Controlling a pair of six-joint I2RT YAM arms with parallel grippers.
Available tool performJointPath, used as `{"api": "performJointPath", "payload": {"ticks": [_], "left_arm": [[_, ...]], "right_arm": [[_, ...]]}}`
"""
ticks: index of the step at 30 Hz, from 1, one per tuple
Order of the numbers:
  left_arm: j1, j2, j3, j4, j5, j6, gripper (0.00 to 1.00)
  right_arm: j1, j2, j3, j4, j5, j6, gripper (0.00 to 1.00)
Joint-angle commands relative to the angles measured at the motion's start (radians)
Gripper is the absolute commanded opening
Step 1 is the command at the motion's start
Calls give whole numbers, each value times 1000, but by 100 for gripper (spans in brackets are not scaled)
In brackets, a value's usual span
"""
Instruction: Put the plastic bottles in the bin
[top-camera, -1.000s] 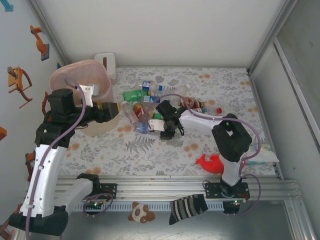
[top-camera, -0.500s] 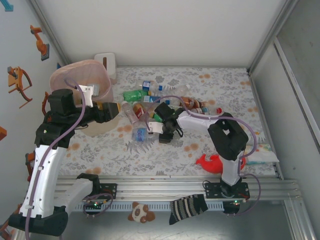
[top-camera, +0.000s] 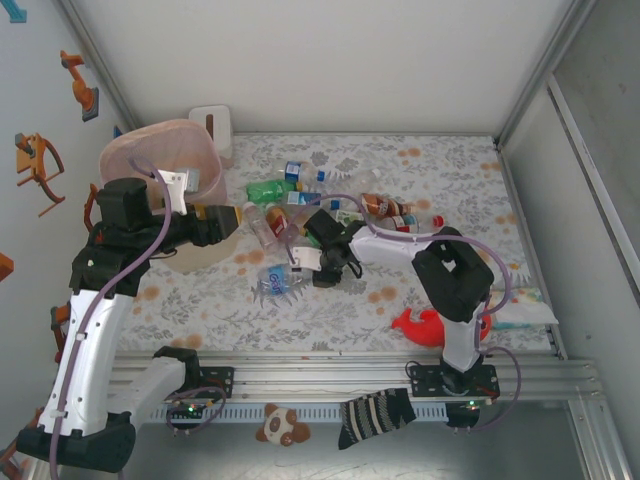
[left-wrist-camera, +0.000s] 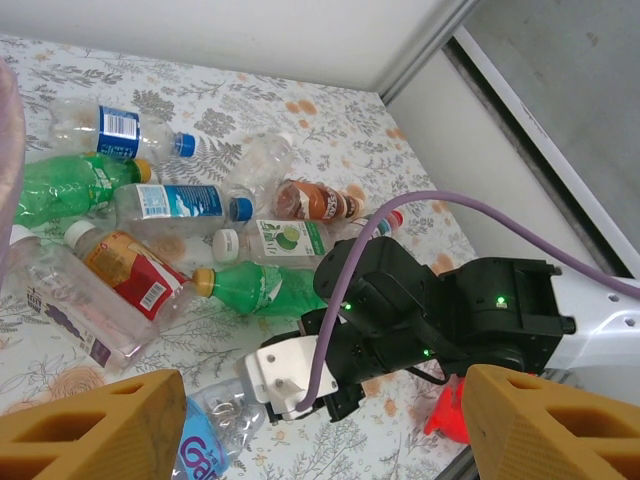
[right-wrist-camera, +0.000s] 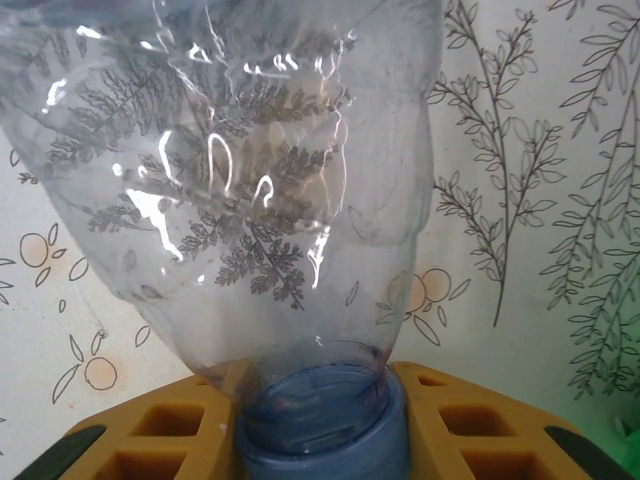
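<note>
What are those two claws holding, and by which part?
The right gripper pinches a clear crumpled plastic bottle by its blue cap; the open left gripper holds nothing.

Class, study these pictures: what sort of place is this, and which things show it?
Probably a robot lab test cell, not a home: two arms bolted to a metal rail, plain white walls boxing in the table, and bottles strewn beside a bin as a practice job.

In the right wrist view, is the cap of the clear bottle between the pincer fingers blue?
Yes, the cap of the clear bottle, flanked by the yellow fingers of the right pincer, is blue.
</note>
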Motion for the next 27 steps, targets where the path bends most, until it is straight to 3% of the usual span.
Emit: {"api": "performJointPath", "payload": {"ticks": [1,15,27], "left_arm": [[-6,-12,-4,20,6,-12,73],[-17,-12,-1,36,7,-31,73],[-84,1,-31,204,-11,-134,74]], "right_arm": [[11,-25,-21,5,-16,18,29],[28,-251,-135,65,-17,116,22],[32,-611,-310,379,108,476,16]]}}
